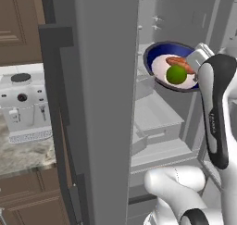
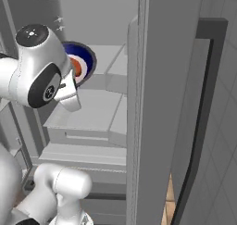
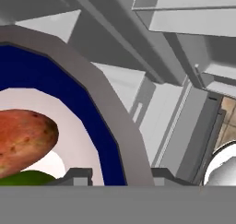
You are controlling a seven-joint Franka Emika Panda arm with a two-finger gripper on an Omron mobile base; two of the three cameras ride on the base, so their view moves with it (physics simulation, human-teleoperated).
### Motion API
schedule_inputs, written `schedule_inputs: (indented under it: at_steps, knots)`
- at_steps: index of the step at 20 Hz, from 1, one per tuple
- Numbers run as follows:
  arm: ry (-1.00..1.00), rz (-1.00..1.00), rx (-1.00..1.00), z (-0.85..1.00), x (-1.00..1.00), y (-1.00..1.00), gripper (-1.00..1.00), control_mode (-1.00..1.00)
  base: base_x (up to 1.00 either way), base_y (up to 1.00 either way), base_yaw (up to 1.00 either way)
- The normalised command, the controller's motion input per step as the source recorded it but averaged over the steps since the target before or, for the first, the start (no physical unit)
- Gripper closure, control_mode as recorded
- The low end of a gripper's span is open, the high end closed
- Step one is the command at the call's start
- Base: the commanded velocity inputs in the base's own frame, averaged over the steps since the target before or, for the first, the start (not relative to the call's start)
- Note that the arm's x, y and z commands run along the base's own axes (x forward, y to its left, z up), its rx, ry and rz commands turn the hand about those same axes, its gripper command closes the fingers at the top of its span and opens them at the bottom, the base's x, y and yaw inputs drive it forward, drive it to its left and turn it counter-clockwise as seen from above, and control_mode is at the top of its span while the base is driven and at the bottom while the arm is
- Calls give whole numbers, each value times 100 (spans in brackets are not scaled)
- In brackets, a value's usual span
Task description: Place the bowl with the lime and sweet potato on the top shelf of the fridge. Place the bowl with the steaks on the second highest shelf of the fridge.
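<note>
The gripper [image 3: 113,176] is clamped on the rim of the bowl [image 1: 159,57] holding the lime [image 1: 176,74] and sweet potato [image 1: 179,62], raised inside the open fridge [image 1: 159,122], beside its upper shelf.

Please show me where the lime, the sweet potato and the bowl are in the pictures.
lime [image 1: 176,74]: left base view, middle of the green fruit.
sweet potato [image 3: 23,140]: hand view, middle of its orange-red skin.
bowl [image 1: 155,53]: left base view, blue inner wall by the left rim.
</note>
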Motion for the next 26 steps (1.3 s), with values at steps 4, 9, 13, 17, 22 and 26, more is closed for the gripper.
schedule_inputs:
  at_steps: [4, 9, 13, 17, 22, 26]
  knots:
    - [1, -12, 27, 0, 27, 5, 100, -100, 0, 0, 0]
    - [2, -11, -3, 0, 59, 36, 100, -100, 0, 0, 0]
    - [1, -10, -10, 0, 76, 47, 100, -100, 0, 0, 0]
    - [3, -7, -9, -1, 87, 31, 100, -100, 0, 0, 0]
    - [7, -5, -6, -9, 97, 11, 100, -100, 0, 0, 0]
    - [14, -1, 0, -5, 100, 0, 100, -100, 0, 0, 0]
